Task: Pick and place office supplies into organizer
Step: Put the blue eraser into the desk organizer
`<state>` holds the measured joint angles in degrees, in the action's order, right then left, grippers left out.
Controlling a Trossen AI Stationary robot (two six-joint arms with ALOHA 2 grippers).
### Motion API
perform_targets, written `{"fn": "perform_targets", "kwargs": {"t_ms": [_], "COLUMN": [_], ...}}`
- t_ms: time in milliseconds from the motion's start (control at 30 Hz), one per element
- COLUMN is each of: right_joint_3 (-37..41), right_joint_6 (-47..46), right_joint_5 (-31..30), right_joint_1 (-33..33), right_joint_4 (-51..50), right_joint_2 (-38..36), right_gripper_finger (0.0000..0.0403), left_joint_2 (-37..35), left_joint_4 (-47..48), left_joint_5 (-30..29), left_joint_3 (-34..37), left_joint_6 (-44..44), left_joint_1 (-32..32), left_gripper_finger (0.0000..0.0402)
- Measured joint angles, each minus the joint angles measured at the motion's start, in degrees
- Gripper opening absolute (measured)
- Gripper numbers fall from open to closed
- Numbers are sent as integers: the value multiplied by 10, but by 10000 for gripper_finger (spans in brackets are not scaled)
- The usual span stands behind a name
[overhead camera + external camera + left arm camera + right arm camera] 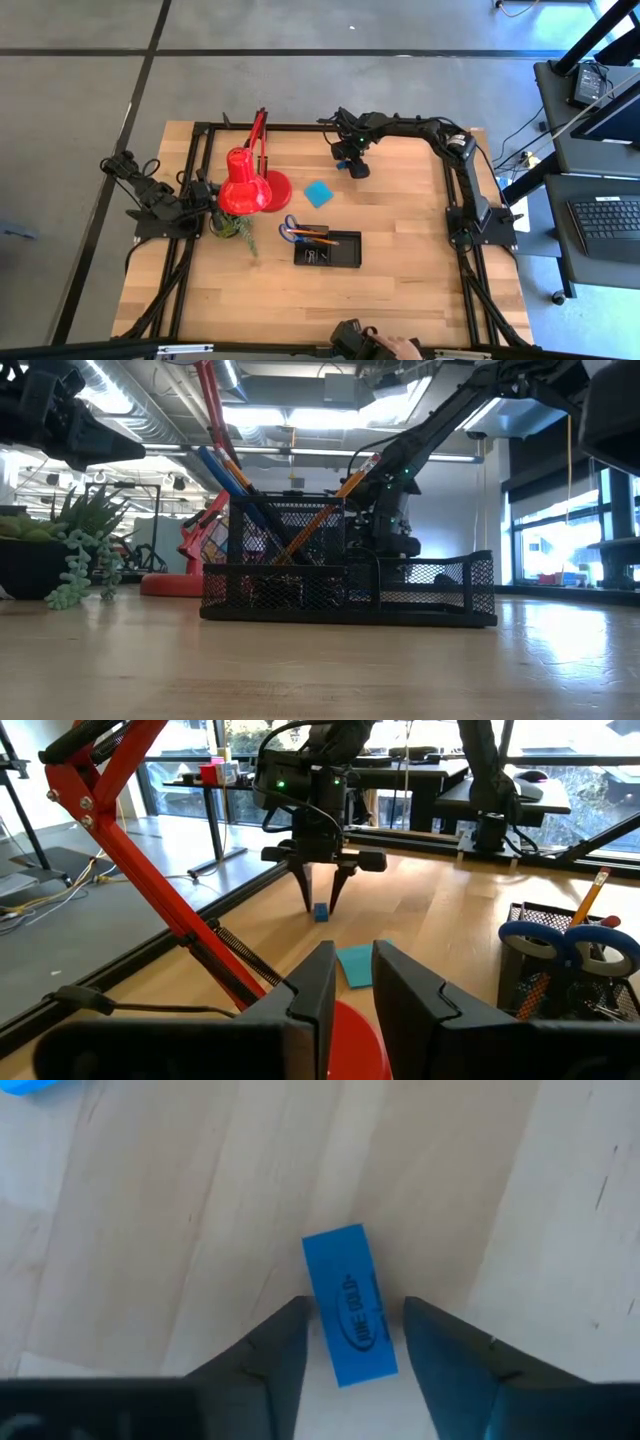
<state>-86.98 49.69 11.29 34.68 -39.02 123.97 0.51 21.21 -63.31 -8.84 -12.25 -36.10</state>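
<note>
A small blue eraser (350, 1305) lies flat on the wooden table, toward its far edge. My right gripper (355, 1308) points down over it, open, one finger along each long side of the eraser (320, 912). A light-blue note pad (318, 193) lies flat nearer the middle. The black mesh organizer (328, 250) holds blue-handled scissors (570, 942) and an orange pencil (590, 895) that stand leaning in its tall compartment. My left gripper (352, 960) waits at the table's left, behind the red lamp, narrowly open and holding nothing. My right gripper comes at the eraser from above, fingers slanting down, with its fingertips (295, 1315) level with the eraser's long sides (322, 1310). One finger stands right at the eraser's edge and the other a little off it; I cannot tell whether either touches. The eraser lies flat on the table.
A red desk lamp (245, 185) stands at the left with its round base on the table, and a small green potted plant (235, 225) stands beside it. Bare wood lies around the eraser and between the note pad and the organizer (350, 585).
</note>
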Motion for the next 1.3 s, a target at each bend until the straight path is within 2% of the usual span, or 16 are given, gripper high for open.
{"fn": "perform_targets", "kwargs": {"t_ms": [233, 400, 933, 1300], "right_joint_3": [0, 0, 2, 3], "right_joint_6": [1, 1, -12, -39], "right_joint_5": [-2, -4, -7, -24], "right_joint_1": [0, -1, -5, -19], "right_joint_4": [5, 7, 2, -40], "right_joint_2": [0, 0, -8, -63], "right_gripper_finger": [105, 80, 72, 71], "left_joint_2": [0, 0, 0, 0], "left_joint_4": [0, 0, 0, 0], "left_joint_5": [0, 0, 0, 0], "left_joint_3": [0, 0, 0, 0], "left_joint_6": [0, 0, 0, 0], "left_joint_1": [0, 0, 0, 0], "left_gripper_finger": [63, 62, 62, 63]}}
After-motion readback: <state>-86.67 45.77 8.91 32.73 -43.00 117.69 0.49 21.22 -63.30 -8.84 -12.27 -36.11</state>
